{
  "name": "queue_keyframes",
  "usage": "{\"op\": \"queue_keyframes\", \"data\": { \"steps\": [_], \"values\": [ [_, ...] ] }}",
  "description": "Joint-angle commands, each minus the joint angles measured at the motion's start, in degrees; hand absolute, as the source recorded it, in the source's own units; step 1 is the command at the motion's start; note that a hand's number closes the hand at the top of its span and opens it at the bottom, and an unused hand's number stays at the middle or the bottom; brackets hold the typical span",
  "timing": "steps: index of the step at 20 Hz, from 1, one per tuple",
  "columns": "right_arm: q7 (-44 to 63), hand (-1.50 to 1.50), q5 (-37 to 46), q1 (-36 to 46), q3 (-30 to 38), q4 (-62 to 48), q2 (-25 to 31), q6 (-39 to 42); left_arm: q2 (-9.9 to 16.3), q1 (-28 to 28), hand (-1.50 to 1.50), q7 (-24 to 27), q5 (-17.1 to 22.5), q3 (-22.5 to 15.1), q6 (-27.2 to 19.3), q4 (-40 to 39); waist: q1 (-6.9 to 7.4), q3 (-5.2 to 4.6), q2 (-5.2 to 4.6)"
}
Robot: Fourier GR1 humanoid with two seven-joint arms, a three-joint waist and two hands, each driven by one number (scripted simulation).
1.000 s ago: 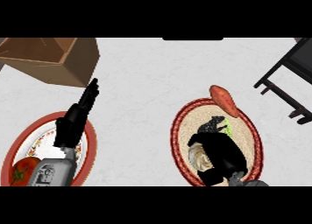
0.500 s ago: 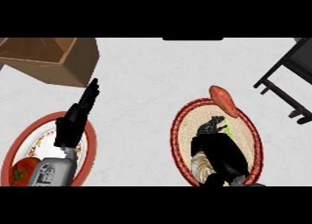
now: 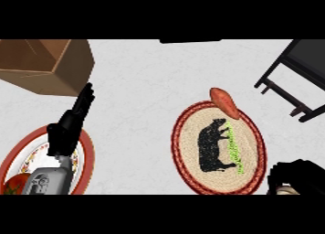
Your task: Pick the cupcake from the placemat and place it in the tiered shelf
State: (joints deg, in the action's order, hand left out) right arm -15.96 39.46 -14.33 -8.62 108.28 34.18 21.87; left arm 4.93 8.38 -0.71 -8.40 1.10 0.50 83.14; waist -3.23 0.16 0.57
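Curling the right hand (image 3: 305, 176) at the near right edge of the table, just off the near right rim of the placemat (image 3: 192, 151). Wrapping its fingers (image 3: 280, 172) round a pale bit that is peeking out below, most likely the cupcake (image 3: 283, 190), though mostly hidden. Holding it off the placemat, close to the near edge.

Needing to go away and a little to the right to reach the tiered shelf (image 3: 303, 75), standing dark at the far right corner. Being much nearer to it with the right hand than with the left. Seeing bare table between hand and shelf, nothing blocking the way. Maybe needing to lift over the shelf's low front legs.

Passing an orange sweet potato (image 3: 224, 103) lying on the placemat's far rim, a bit to the left of that path.

Resting the left hand (image 3: 64, 135) over a red-rimmed plate (image 3: 87, 153) near the near left corner, fingers straight, holding nothing. Leaving a brown box (image 3: 47, 64) alone at the far left corner.
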Motion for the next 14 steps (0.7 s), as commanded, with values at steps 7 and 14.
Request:
{"op": "queue_keyframes", "data": {
  "steps": [7, 14],
  "values": [
    [-26.63, 1.5, -32.9, -11.82, 30.34, -1.9, 10.02, 10.01, -0.29, -0.79, 0.0, -1.25, 0.09, -0.19, -0.19, 1.45, -0.16, -0.16, 0.0],
    [-24.96, 1.5, -48.94, -13.48, 49.08, -8.56, 16.11, 15.47, -0.91, 1.43, 0.0, -0.25, -0.3, -0.23, -0.51, -1.38, 1.66, -0.2, -0.42]
  ]
}}
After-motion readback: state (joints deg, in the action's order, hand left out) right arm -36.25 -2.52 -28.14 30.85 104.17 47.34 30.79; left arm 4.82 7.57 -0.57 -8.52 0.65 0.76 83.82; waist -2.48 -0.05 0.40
